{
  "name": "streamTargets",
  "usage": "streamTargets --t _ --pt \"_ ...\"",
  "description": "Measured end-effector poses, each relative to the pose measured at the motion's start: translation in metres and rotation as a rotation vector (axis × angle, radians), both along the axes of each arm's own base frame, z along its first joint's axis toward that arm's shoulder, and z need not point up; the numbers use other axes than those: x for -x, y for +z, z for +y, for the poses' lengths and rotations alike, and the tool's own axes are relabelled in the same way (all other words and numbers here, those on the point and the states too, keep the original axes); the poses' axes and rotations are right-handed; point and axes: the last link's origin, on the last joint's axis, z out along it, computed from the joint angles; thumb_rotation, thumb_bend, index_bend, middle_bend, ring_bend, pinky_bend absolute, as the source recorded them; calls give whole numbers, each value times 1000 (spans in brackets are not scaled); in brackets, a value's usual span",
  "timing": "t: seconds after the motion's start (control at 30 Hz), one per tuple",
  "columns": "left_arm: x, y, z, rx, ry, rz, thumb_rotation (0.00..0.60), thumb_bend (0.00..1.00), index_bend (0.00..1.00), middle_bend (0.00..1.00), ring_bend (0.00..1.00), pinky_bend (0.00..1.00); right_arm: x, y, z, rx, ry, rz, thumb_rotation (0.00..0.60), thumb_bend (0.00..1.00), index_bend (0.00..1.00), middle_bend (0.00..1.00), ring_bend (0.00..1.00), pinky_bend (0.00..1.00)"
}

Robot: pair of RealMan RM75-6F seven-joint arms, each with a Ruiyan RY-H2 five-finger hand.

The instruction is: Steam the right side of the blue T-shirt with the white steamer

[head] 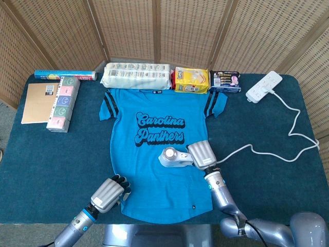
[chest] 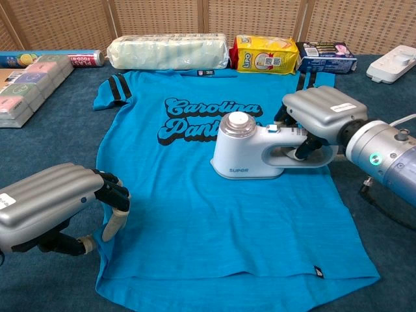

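One blue T-shirt (head: 159, 154) lies flat on the table (head: 267, 175). One white steamer (chest: 250, 155) rests on it at shirt centre. Right hand (chest: 318, 120) grasps the steamer's handle from 3 o'clock. Left hand (chest: 55, 205), fingers curled, presses the hem at 7 o'clock.

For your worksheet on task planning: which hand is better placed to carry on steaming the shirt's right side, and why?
The right hand: it grips the white steamer on the blue T-shirt. The left hand rests at the lower hem.

Right hand (chest: 320, 112) grips a handle, wrist level; left hand (chest: 55, 205) curled, palm down.
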Motion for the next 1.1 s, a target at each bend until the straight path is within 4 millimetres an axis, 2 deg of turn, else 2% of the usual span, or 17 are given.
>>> streamTargets --t 0.43,0.63,0.8,1.1 --pt "-1 -1 1 1 -1 2 600 469 675 510 356 339 26 21 -26 90 -44 70 600 298 700 748 771 734" --pt "-1 -2 1 3 0 6 598 469 675 510 357 339 35 23 -29 100 -60 79 600 297 701 748 771 734" --pt "-2 -3 1 6 -3 4 599 469 675 510 356 339 31 19 -24 77 -47 64 600 296 701 747 771 730" --pt "0 -1 1 1 5 4 598 469 674 510 357 339 11 6 -10 20 5 28 600 295 701 747 771 730"
